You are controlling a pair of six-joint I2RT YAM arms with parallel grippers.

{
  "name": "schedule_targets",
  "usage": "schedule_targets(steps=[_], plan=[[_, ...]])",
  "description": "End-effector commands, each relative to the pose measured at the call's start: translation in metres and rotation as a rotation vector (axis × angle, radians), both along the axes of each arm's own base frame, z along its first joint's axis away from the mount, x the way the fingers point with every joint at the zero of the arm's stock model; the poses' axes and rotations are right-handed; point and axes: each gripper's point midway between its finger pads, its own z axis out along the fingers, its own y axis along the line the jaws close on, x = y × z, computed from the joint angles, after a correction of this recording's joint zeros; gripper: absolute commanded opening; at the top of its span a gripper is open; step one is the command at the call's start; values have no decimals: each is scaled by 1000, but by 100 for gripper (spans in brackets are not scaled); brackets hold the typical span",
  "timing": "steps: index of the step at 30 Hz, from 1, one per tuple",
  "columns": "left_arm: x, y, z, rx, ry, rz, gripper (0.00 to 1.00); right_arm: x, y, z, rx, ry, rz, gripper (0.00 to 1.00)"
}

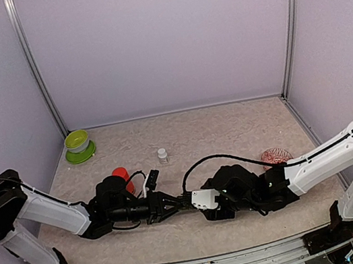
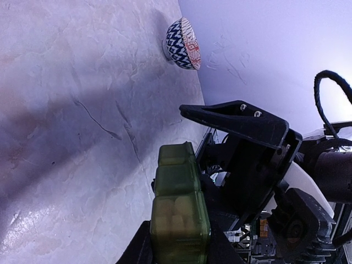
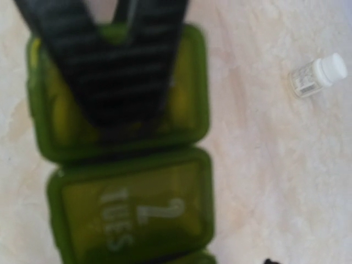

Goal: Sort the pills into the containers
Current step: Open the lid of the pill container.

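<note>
From above, the containers (image 2: 179, 220) are all but disappearing between the two wrists over the middle of the worktop (image 1: 231, 129), toward its near edge. The wrist views are showing more of them. They are a translucent dark green pill organiser. One lid is reading "TUES" with a "2" beside it, and the row is running off the bottom of the right wrist view. The left fingers (image 2: 137, 252) are pinching the end of the row, though only their dark tips are showing at the frame's lower edge. Pale pills (image 2: 177, 212) are glowing dimly through the wall of the nearest compartment, and their number is impossible to make out. One of the right fingers (image 2: 236, 118) is reaching out beside the row. Its partner is mostly behind the organiser, but that pair is spread, not gripping. In the right wrist view a blurred, ribbed black finger is lying across the top compartment and covering most of its lid. A white-capped vial (image 1: 162, 154) is standing alone further back on the worktop. An orange object (image 1: 121, 174) is peeking out from behind the left arm. A patterned bowl (image 1: 276, 155) is sitting toward the right edge, half hidden by the right arm. A lime-green bowl (image 1: 77, 141) is resting on a green plate in the far left corner.
</note>
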Motion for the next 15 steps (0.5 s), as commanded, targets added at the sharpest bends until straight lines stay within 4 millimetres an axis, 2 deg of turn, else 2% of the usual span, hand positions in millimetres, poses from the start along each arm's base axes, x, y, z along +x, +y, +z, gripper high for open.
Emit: schedule_targets(steps=[1, 7, 15], plan=[[2, -3, 7, -24, -24, -10, 27, 2, 3, 19, 44, -73, 6, 63], [2, -6, 7, -31, -18, -17, 28, -2, 6, 17, 38, -116, 15, 54], [4, -7, 7, -31, -16, -17, 28, -4, 6, 16, 25, -147, 11, 27]])
